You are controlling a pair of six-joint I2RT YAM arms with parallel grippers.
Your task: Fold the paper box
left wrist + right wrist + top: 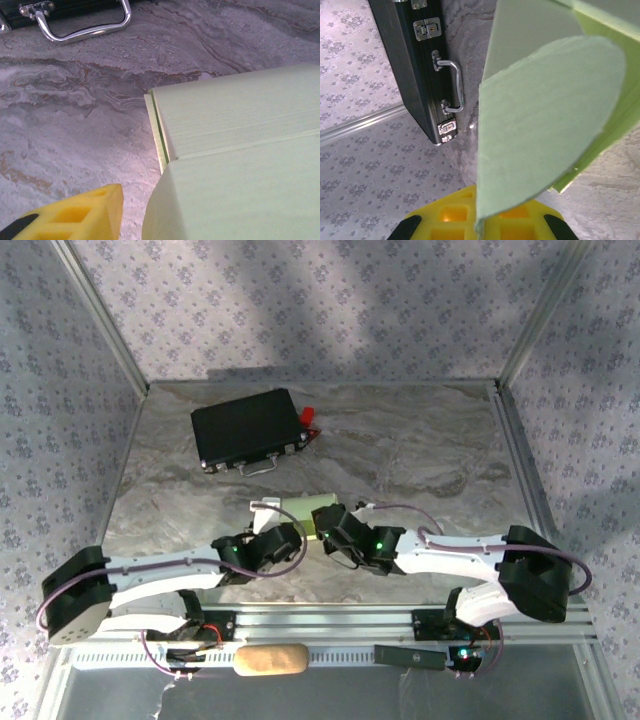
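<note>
Pale-green box mid-fold near the middle of the table, rounded flap needing tucking next; right gripper clamps it.

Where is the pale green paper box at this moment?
In the top view, the pale green paper box lies just beyond the left gripper and the right gripper, with the black metal-handled case farther back to its left.

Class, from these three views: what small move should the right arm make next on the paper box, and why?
Probably the right gripper should press the rounded flap inward toward the paper box: it is pinched between the yellow fingers, untucked, with the left gripper close beside the box.
</note>
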